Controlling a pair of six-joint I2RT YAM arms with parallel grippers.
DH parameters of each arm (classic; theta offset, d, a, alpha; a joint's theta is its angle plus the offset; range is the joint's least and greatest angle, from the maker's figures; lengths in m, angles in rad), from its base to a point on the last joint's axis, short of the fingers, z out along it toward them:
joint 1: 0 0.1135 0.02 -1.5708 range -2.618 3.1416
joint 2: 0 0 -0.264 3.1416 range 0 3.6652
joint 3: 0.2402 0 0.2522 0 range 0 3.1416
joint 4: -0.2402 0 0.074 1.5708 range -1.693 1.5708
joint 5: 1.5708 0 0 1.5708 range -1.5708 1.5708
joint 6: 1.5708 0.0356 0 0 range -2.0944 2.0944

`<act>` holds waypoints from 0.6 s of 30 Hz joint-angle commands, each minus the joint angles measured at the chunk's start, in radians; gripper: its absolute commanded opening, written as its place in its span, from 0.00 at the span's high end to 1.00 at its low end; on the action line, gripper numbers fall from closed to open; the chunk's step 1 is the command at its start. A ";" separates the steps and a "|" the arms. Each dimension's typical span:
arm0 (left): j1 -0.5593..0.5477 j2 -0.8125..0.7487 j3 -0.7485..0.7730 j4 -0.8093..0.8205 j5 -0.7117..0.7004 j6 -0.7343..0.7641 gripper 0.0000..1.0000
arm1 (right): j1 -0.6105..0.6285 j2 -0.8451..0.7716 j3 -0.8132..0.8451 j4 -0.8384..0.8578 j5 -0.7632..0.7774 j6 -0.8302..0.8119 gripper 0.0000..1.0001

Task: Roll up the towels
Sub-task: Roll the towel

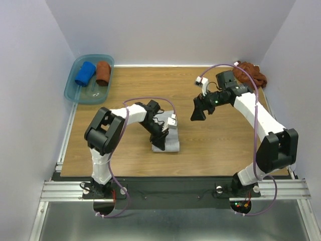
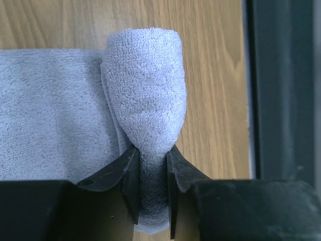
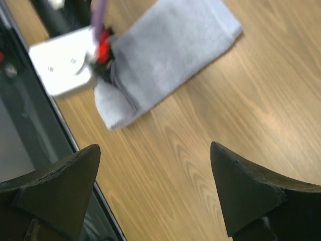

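Between the clamped jaws of the left gripper (image 2: pixel 150 188): the rolled end of the grey towel (image 2: pixel 145 100), the rest lying flat on the wooden table (image 1: pixel 125 85) near its front edge. Farther right, raised above bare wood: the right gripper (image 3: pixel 158 193), jaws wide apart, holding nothing. At the far right corner: the rust-brown towel (image 1: pixel 252 73), crumpled. Far left corner: a blue tub (image 1: pixel 72 85) with two rolls inside.
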 commanded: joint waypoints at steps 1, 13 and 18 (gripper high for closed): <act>0.039 0.127 0.072 -0.184 -0.040 0.069 0.86 | 0.084 -0.081 -0.067 0.023 0.108 -0.080 0.05; 0.128 0.415 0.364 -0.436 -0.020 0.147 0.85 | 0.598 -0.108 -0.271 0.334 0.588 -0.154 0.06; 0.139 0.457 0.392 -0.474 -0.004 0.172 0.83 | 0.730 -0.044 -0.362 0.472 0.728 -0.231 0.08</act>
